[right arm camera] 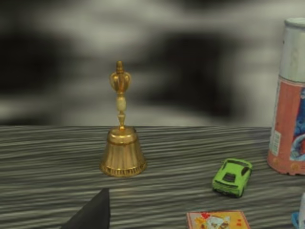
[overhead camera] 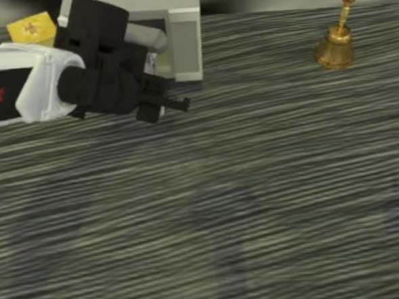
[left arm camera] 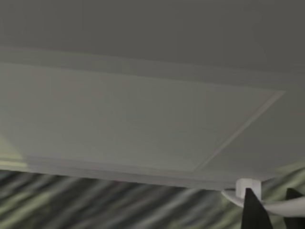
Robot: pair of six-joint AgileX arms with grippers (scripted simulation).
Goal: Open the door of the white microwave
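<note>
The white microwave (overhead camera: 177, 2) stands at the table's back left, its plain control panel (overhead camera: 186, 43) facing the front. My left arm reaches over it, and my left gripper (overhead camera: 176, 105) hangs just in front of the oven's face. In the left wrist view the door (left arm camera: 143, 119) fills the picture, pale with a large grey window. Its thin white handle strip (left arm camera: 281, 206) runs from a short stub (left arm camera: 248, 183) between my two dark fingers (left arm camera: 255, 212). The left gripper is shut on that handle. My right gripper (right arm camera: 95, 212) is parked off to the right, outside the top view.
A small yellow cube (overhead camera: 33, 27) sits left of the microwave behind my left arm. A brass bell (overhead camera: 335, 43) stands at the back right. Near the right arm are a green toy car (right arm camera: 232, 176), a tall can (right arm camera: 290, 95) and a picture card (right arm camera: 217, 219).
</note>
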